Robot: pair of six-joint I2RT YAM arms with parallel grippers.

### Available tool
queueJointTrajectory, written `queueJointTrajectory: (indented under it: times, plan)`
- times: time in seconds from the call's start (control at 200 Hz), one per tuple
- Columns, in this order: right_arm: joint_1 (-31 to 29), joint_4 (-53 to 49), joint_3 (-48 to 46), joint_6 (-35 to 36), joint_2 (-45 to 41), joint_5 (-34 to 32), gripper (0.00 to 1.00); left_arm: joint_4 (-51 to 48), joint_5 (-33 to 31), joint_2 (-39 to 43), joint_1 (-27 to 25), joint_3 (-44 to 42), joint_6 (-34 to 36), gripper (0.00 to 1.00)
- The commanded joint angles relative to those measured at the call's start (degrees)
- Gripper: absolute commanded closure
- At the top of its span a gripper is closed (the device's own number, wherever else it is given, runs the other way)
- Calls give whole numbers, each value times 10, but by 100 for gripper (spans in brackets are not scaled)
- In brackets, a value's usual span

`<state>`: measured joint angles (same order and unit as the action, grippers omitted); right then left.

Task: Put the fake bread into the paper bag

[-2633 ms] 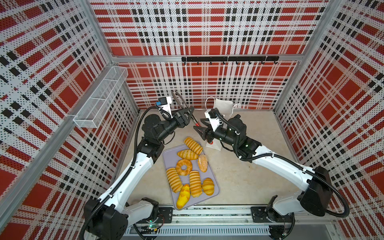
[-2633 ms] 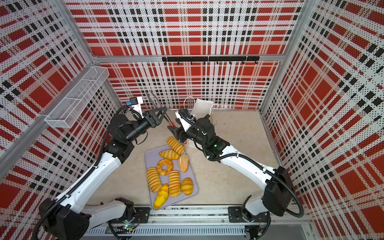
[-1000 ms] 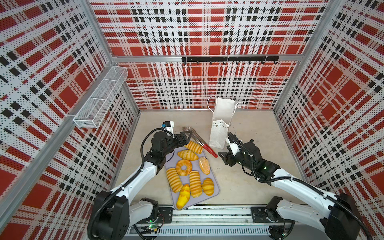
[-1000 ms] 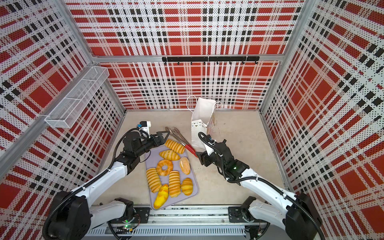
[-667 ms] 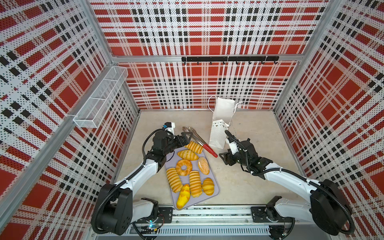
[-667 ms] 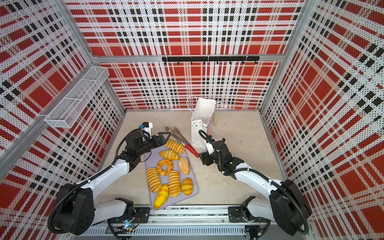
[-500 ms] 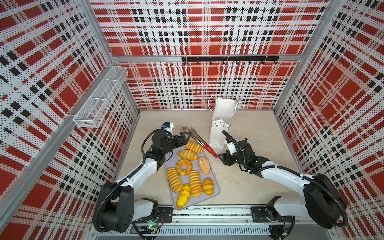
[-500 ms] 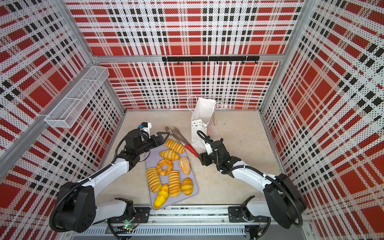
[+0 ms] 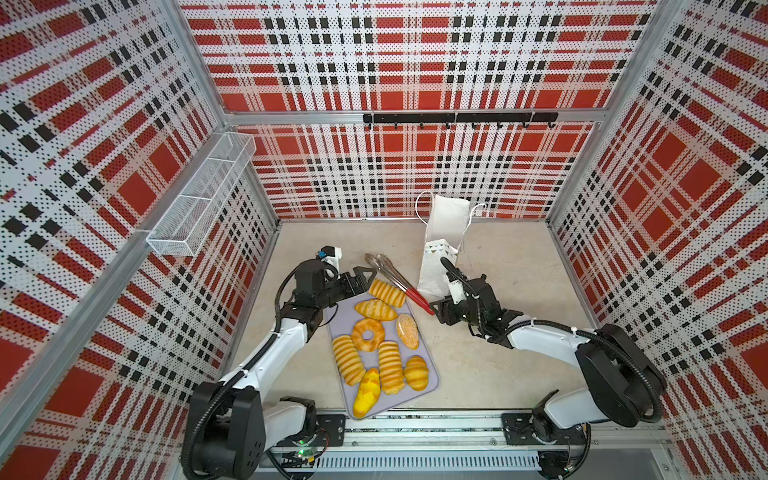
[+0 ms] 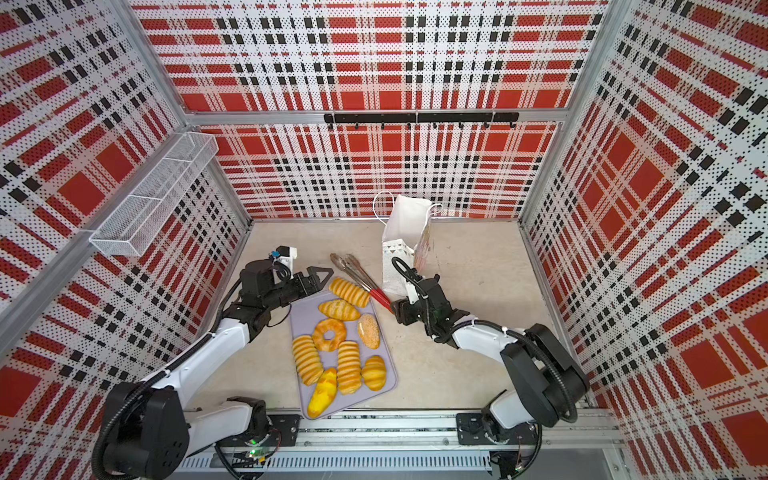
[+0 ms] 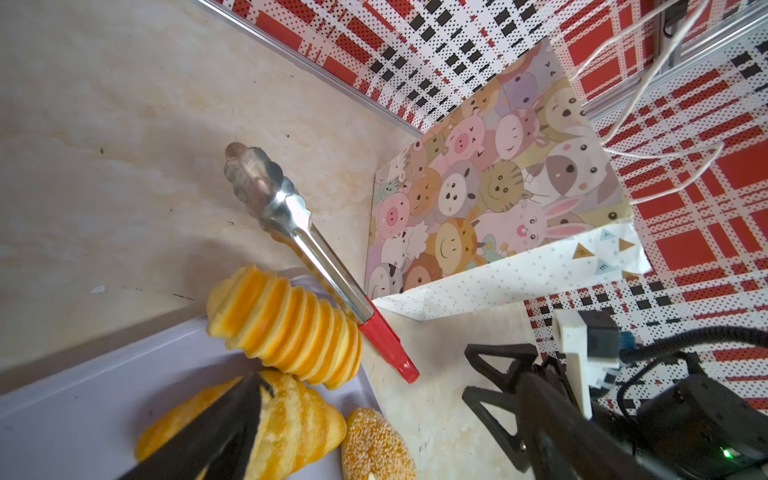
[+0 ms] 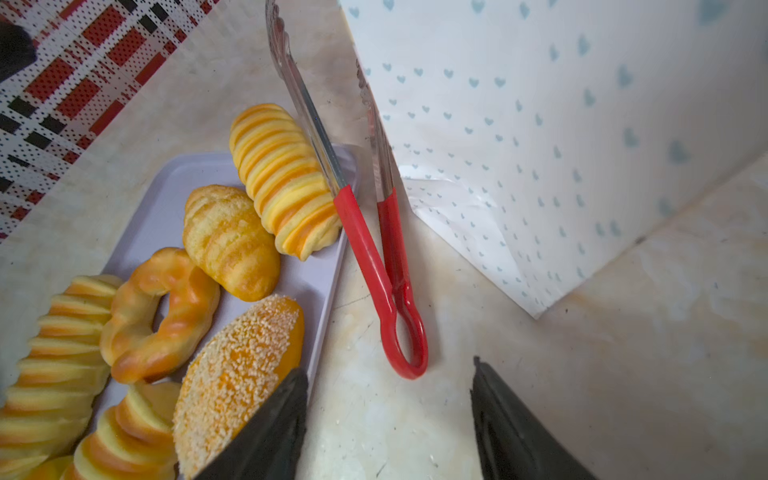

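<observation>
Both arms have come down from up by the back wall and sit low over the surface. The tongs (image 9: 392, 276) lie loose btwn the tray (image 9: 337, 322) and the paper bag (image 9: 436, 266), which stands upright. All the fake bread (image 9: 390, 368) is on the tray, so nothing's bagged yet. The left pincer (image 9: 365, 277) is spread wide & empty at the tray's far corner. The right pincer (image 9: 436, 309) is open & empty, just short of the tongs' red loop. It's tight btwn tray edge, tongs and bag, w/ plenty of bare surface right of the bag.

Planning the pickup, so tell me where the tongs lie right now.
In both top views the tongs lie between the tray and the paper bag, at the tray's far right corner, red handle toward the right gripper.
</observation>
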<state>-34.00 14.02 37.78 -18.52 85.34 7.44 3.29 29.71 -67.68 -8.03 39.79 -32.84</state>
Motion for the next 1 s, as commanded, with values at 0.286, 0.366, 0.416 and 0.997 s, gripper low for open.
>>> queueJointTrajectory:
  times: [0.286, 0.366, 0.416, 0.997]
  plan:
    - [39, 138, 51, -42, 113, 23, 36, -17, 47, 12, 27, -12, 29, 2]
    - [42, 128, 75, -40, 135, -3, 35, -16, 49, 12, 27, -17, 29, 2]
    - [45, 128, 84, -39, 145, -24, 35, -17, 51, 10, 26, -20, 29, 2]
    - [14, 107, 57, 74, 139, 44, 36, -29, 100, 3, 27, -17, 47, 2]
